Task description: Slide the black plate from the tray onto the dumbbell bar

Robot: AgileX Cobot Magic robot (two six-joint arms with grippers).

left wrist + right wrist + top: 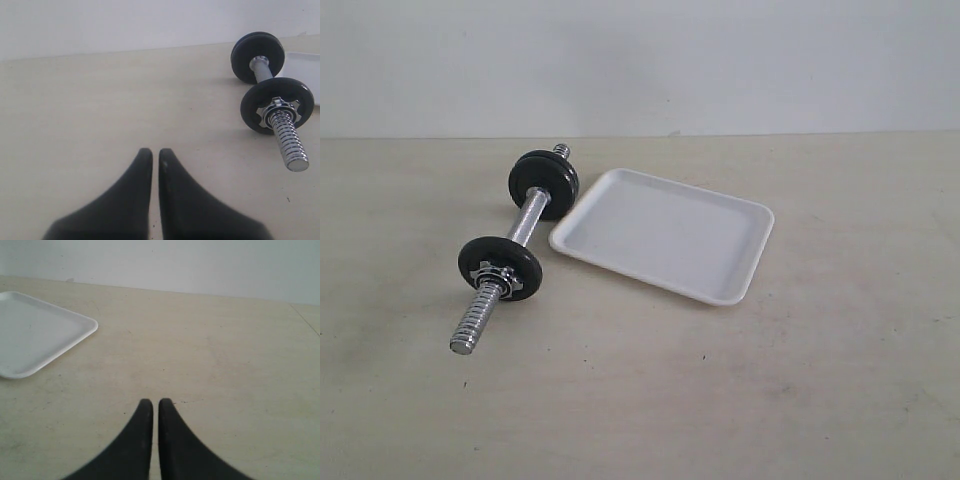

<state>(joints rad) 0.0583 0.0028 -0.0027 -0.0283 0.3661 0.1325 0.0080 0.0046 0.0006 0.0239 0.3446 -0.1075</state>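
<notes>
Handling a small iron disc, with the tray already bare

Judging by its look, the black plate [543, 183] is dense cast metal. That would make it heavy for its size, rigid and not fragile, with a painted face that could slip in a pinch. The raised rim is the best place to take hold, edge-on across the disc's thickness, which leaves the centre hole free for the rod. A flat-lying disc offers little to catch (tipping it against a wall would help).

The tray [665, 232] lies on the worktop [800, 380] just beside the dumbbell bar [528, 222], and nothing shows inside it. The plate seems to sit on the bar's far end, next to the tray's corner. The black there looks doubled, though I cannot tell the layers apart, and a short stub of thread pokes out beyond it. Nearer the camera, another disc is fronted by the chrome star nut [498, 275], with a long bare thread past it.

The left claw [155, 152] has its jaws together on nothing, well apart from the bar. The right claw [152, 402] is likewise together and empty, away from the tray.
</notes>
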